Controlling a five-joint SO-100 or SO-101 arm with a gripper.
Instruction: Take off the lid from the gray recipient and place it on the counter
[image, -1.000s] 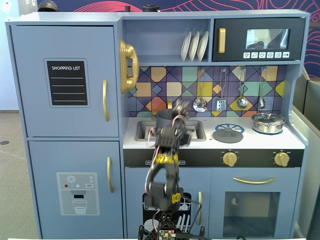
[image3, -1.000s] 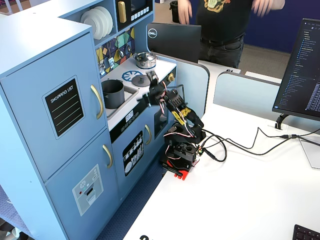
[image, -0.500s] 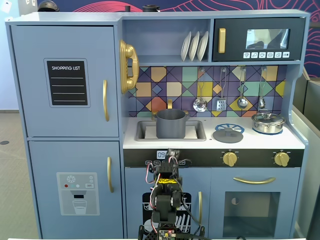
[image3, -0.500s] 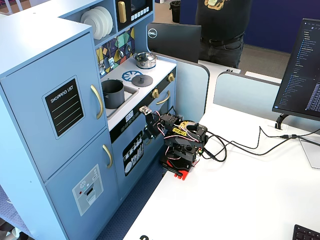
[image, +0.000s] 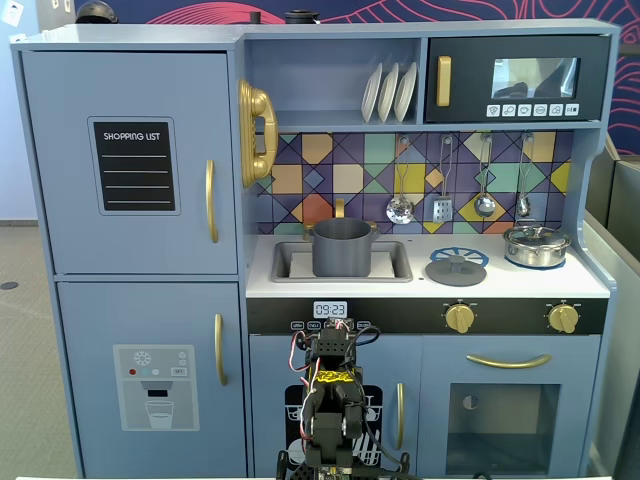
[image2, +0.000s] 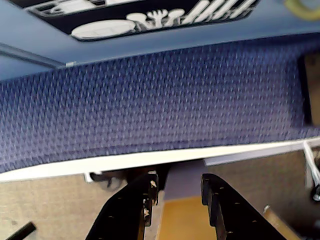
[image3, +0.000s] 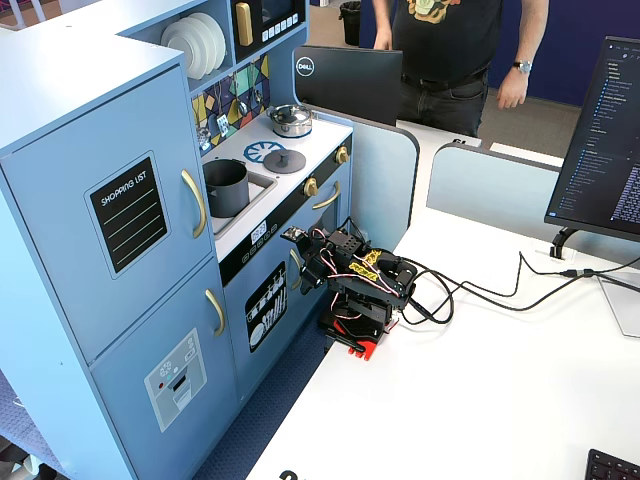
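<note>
Fixed view: lid (image: 456, 270) lies flat, knob up, on the counter (image: 420, 284), at 3 o'clock from the open pot (image: 341, 247) in the sink. Folded low before the kitchen, the gripper (image2: 176, 192) has the lid up at 2 o'clock. Jaws are narrowly parted and empty. Removal looks done.

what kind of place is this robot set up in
Probably an office or lab, not a real kitchen. The blue kitchen is a toy play set standing beside a white desk with the arm on it. A computer monitor and a Dell laptop sit nearby, with a person standing behind.
</note>
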